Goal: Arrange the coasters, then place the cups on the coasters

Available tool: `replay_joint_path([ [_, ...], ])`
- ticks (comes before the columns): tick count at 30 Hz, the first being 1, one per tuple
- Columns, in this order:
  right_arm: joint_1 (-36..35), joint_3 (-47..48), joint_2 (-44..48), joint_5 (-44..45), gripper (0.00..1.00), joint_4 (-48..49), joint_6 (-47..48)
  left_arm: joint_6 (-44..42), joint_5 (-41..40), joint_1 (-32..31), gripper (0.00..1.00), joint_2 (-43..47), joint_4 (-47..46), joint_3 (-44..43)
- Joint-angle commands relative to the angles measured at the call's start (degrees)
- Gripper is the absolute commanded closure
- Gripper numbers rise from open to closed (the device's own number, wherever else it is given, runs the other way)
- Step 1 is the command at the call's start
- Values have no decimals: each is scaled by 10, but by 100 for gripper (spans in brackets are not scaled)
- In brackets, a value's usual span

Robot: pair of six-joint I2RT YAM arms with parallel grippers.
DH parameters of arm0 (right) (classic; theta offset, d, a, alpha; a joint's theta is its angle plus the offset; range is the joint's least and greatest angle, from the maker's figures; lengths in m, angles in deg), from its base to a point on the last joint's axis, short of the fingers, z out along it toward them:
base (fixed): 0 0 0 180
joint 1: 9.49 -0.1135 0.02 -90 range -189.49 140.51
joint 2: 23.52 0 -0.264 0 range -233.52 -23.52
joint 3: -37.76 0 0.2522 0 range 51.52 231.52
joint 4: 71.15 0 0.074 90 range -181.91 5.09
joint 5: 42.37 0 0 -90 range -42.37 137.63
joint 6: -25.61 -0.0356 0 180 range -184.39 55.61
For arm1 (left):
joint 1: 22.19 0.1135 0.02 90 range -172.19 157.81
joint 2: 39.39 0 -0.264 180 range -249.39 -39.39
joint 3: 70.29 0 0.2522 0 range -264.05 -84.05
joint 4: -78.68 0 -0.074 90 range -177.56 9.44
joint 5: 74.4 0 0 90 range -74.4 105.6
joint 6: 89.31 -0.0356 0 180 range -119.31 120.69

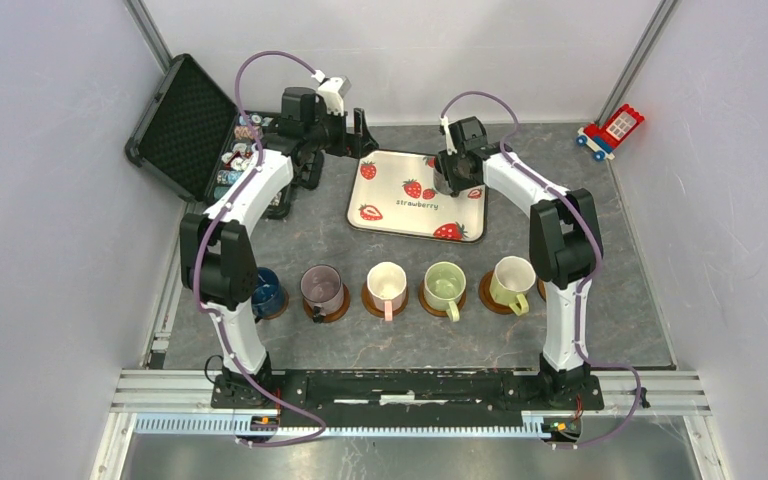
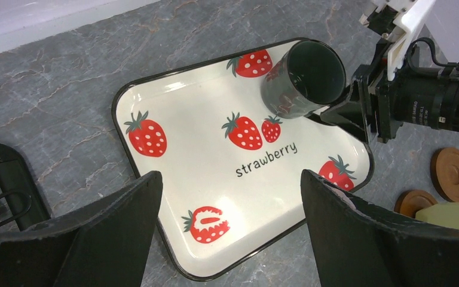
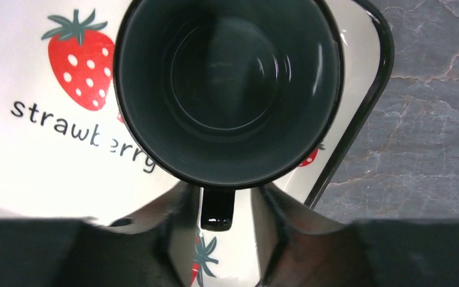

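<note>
Right gripper (image 3: 224,194) is sitting over the dark grey-green ceramic mug (image 3: 227,89), jaws about half closed and straddling its handle (image 3: 217,210). A gap is still showing beside the handle, so it is not pinching anything. The mug is standing on the white strawberry-print tray (image 2: 203,179), near the tray's right corner at upper centre of the top view.

Left gripper (image 2: 232,177) is hanging wide open just off the tray's upper left corner, holding nothing and looking across the tray at the dark mug.

Five mugs are sitting in a row across the lower middle of the top view, each on a round brown wooden coaster:
- navy blue mug (image 1: 265,290)
- mauve mug (image 1: 322,288)
- cream mug with a pink handle (image 1: 387,285)
- light green mug (image 1: 443,285)
- yellow-green mug (image 1: 512,280)

One more bare wooden coaster (image 2: 452,173) is lying on the grey marbled worktop (image 1: 610,300), just beside the yellow-green mug's coaster (image 2: 415,200) at the lower right of the left wrist view.

An open black case (image 1: 185,125) is lying at upper left, and a red-and-blue toy brick piece (image 1: 610,130) at upper right.
</note>
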Motion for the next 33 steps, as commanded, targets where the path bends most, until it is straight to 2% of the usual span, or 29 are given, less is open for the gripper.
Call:
replay_joint_path([
  [1,7,-6,4,0,66,42,8,-8,-5,2,8,27,3,-9],
  [4,15,-24,25,-27,78,58,27,-9,0,2,8,25,8,-12],
  [7,27,-69,72,-42,100,95,54,-14,11,2,8,24,9,-15],
  [12,67,-113,159,-72,100,118,98,-39,36,2,8,5,37,-35],
  [18,139,-170,277,-118,100,99,135,-56,39,1,8,-14,69,-49],
  [22,196,-247,374,-126,100,81,169,-63,40,0,8,-12,69,-43],
  [28,291,-343,511,-145,100,7,194,-63,42,0,8,-7,67,-27],
  [33,337,-391,595,-176,100,-99,301,-63,51,0,8,7,63,-8],
])
